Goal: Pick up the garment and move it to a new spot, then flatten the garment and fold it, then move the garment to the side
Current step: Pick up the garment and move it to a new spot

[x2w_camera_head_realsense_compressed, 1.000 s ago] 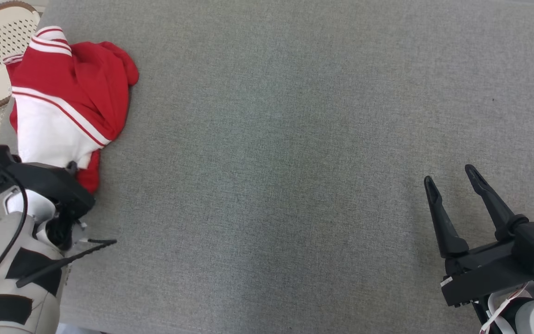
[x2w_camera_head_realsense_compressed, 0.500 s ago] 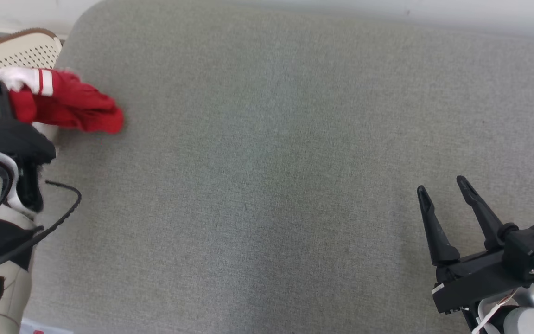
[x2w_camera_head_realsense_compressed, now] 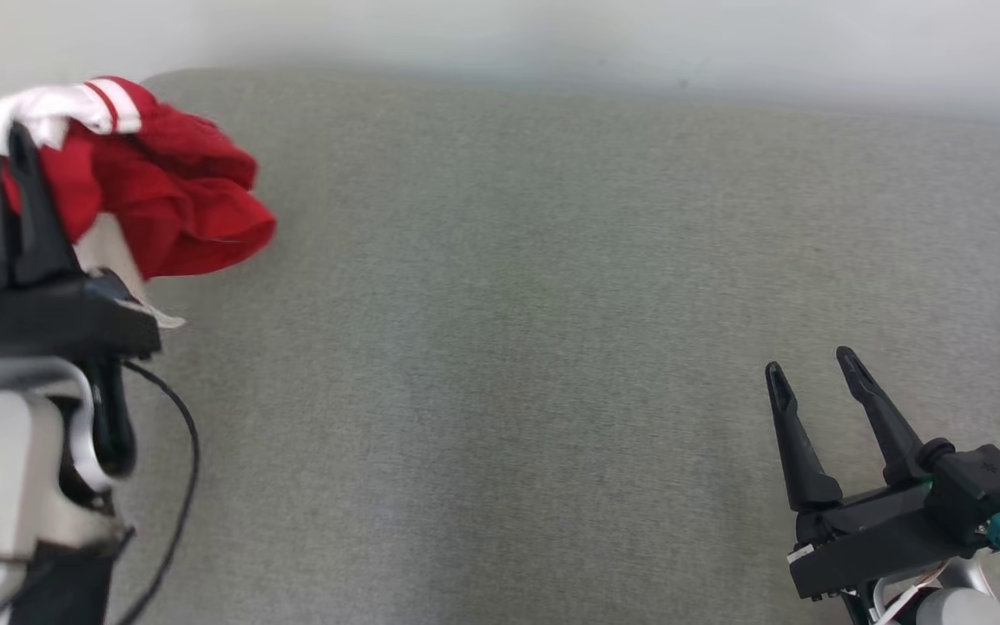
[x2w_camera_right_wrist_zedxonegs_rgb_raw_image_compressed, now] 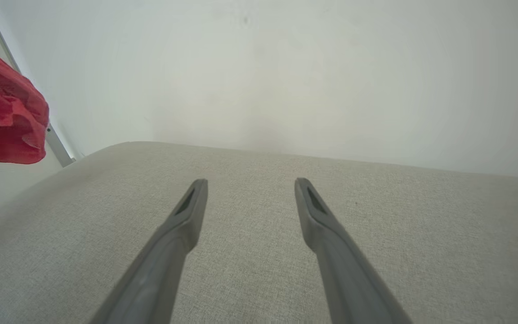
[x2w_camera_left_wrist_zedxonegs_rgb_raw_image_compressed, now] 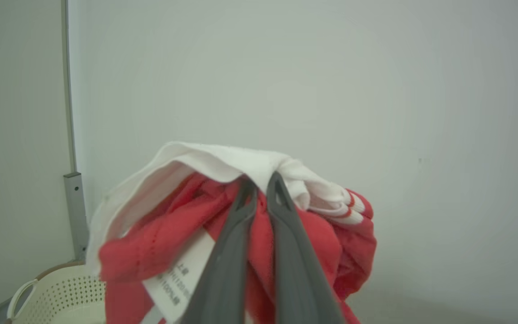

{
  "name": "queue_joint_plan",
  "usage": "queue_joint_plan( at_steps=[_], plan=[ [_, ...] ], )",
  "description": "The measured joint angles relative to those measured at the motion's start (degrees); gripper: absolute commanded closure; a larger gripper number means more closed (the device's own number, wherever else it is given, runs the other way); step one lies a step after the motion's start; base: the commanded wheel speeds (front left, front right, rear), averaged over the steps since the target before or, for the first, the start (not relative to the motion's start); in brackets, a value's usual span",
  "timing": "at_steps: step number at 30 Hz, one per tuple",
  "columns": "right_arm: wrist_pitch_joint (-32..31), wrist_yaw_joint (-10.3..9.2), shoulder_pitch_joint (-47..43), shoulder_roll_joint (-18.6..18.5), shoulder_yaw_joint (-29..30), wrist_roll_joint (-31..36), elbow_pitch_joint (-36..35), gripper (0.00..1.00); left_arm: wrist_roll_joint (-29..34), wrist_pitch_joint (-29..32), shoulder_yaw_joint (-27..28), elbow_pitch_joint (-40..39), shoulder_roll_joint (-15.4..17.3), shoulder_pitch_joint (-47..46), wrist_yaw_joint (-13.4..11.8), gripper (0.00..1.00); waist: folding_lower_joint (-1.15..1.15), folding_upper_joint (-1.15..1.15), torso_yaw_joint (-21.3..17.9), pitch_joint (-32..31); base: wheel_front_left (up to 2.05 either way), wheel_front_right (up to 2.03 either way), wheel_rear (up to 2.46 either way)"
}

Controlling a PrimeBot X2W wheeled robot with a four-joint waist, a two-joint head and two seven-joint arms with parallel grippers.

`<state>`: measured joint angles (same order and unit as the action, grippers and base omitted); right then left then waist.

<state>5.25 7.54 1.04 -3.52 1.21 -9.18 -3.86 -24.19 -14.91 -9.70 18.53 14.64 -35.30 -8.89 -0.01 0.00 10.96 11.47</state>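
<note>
Grey woven fabric covers the counter (x2w_camera_head_realsense_compressed: 552, 347), backed by a pale wall (x2w_camera_head_realsense_compressed: 552, 35). One cream perforated plastic basket (x2w_camera_left_wrist_zedxonegs_rgb_raw_image_compressed: 56, 297) sits below and left of the left end effector (x2w_camera_left_wrist_zedxonegs_rgb_raw_image_compressed: 261, 180). Its two fingers are pinched together on one crumpled red-and-white cloth garment (x2w_camera_left_wrist_zedxonegs_rgb_raw_image_compressed: 173, 225), which drapes around the fingertips, with one white label (x2w_camera_left_wrist_zedxonegs_rgb_raw_image_compressed: 178, 279) beside them. The right end effector (x2w_camera_head_realsense_compressed: 810, 363) hovers over the counter, fingers spread wide, gripping nothing, well apart from the garment.

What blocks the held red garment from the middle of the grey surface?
Nothing visible. The garment hangs from the left gripper, shut on it; the grey surface to its right lies bare, and the open right gripper sits at the far side.
</note>
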Motion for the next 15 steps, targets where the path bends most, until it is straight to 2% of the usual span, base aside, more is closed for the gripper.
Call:
queue_joint_plan(
  at_steps=[6,15],
  plan=[
    [1.3,0.0,0.0,0.4,-0.1,-0.8,1.7,0.0,1.1,0.3,-1.9,-10.3,-1.6,8.1,-2.3,1.0,0.0,0.0,-3.5,-1.1,0.0,0.0,0.0],
    [3.1,0.0,0.8,0.6,-0.3,-2.9,3.9,0.0,2.0,2.9,-8.7,-16.6,-4.7,11.9,-1.5,1.0,0.0,0.0,-10.0,-1.7,0.0,0.0,0.0]
  ],
)
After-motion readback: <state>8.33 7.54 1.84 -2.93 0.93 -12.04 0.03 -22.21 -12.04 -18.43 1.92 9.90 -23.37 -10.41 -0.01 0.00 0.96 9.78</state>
